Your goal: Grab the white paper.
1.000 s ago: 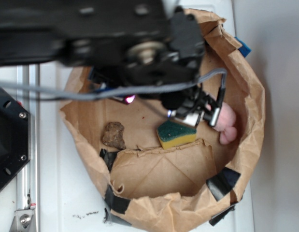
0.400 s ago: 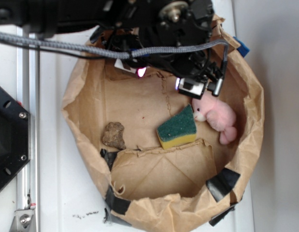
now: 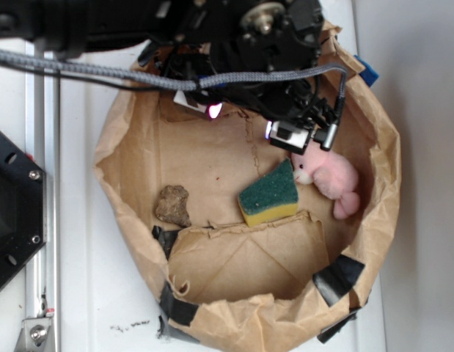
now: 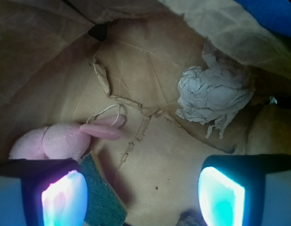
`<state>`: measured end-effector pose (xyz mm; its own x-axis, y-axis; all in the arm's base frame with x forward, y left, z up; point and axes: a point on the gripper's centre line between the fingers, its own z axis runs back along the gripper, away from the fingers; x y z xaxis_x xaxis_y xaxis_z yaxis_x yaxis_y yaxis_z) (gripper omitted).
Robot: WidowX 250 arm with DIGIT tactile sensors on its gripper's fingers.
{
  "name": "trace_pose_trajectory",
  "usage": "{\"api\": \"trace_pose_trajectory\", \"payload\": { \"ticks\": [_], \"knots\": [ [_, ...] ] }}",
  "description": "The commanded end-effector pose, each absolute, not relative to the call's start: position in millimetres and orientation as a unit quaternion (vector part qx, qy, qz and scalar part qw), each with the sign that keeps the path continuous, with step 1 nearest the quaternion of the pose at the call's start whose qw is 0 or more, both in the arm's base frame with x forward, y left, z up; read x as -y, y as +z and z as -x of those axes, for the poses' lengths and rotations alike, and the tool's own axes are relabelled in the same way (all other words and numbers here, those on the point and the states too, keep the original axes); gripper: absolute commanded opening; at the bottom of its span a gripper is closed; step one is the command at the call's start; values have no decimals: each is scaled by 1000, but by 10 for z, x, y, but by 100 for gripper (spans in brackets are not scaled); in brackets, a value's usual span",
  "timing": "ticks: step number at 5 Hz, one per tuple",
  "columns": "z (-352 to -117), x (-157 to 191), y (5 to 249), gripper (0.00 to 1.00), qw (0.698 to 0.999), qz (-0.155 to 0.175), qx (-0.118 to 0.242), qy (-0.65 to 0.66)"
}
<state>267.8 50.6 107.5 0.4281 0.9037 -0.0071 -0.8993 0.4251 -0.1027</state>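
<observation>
The white paper (image 4: 215, 93) is a crumpled off-white wad with stringy edges. In the wrist view it lies on the bag's brown floor at the upper right, against the bag wall. In the exterior view it is hidden under the arm. My gripper (image 4: 143, 195) is open and empty, its two glowing pads wide apart above bare bag floor, below and left of the paper. In the exterior view the gripper (image 3: 304, 132) hangs over the upper right inside of the brown paper bag (image 3: 373, 198).
A pink plush rabbit (image 3: 329, 178) lies at the bag's right, also at the wrist view's left (image 4: 60, 139). A green and yellow sponge (image 3: 269, 194) lies beside it. A brown rock-like lump (image 3: 173, 204) lies at the left. A blue object (image 3: 370, 73) sits outside the rim.
The arm and gripper moved up and away from the sponge and rabbit, uncovering them. In the last half second they hardly moved.
</observation>
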Motion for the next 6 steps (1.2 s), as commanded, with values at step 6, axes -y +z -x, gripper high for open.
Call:
{"api": "trace_pose_trajectory", "payload": {
  "ticks": [6],
  "knots": [
    [-2617,-585,919,100,814,22,32,580]
  ]
}}
